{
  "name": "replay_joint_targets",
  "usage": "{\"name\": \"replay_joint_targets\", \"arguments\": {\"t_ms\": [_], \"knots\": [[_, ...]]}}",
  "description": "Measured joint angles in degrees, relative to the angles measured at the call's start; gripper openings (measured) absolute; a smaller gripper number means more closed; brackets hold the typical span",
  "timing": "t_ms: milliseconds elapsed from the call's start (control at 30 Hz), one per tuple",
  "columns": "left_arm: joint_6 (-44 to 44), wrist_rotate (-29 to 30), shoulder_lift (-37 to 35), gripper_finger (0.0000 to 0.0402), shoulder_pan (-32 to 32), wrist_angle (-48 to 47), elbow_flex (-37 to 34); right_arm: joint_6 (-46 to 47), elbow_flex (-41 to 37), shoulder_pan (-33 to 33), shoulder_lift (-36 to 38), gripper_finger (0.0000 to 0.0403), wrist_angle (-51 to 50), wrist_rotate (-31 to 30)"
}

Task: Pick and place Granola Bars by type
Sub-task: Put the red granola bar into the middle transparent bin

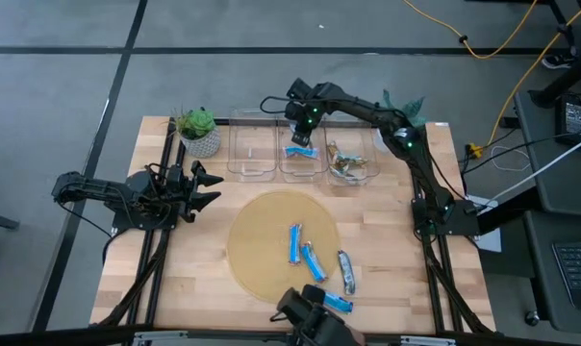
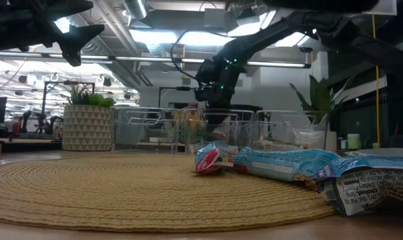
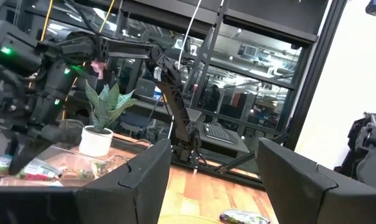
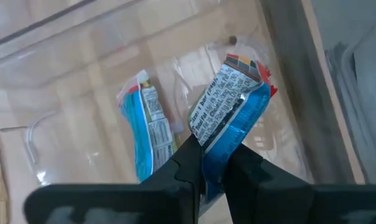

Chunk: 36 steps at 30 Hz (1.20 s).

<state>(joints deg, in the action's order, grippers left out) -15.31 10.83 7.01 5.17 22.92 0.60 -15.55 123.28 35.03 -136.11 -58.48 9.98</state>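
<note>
A blue granola bar (image 4: 228, 115) is clamped by one end between the right gripper's (image 4: 214, 163) fingers, hanging over the middle clear bin (image 1: 301, 163), where another blue bar (image 4: 145, 127) already lies. Green-brown bars (image 1: 346, 164) sit in the bin beside it; more bars (image 1: 315, 259) wait on the round mat (image 1: 257, 235) in front of the bins. The thin end-grip risks the bar slipping or snagging the bin wall. The left gripper (image 1: 202, 187) waits off the mat's edge, fingers apart.
</note>
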Motion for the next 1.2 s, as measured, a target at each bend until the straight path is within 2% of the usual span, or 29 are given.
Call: {"name": "replay_joint_targets", "arguments": {"t_ms": [967,1200], "knots": [[0.0,0.0,0.0,0.0226,0.0,0.0,0.0,0.1,-0.9,-0.3,-1.1,0.0057,-0.2,0.2],[0.0,0.0,0.0,0.0226,0.0,0.0,0.0,0.1,-0.9,-0.2,-1.1,0.0101,0.3,0.2]]}}
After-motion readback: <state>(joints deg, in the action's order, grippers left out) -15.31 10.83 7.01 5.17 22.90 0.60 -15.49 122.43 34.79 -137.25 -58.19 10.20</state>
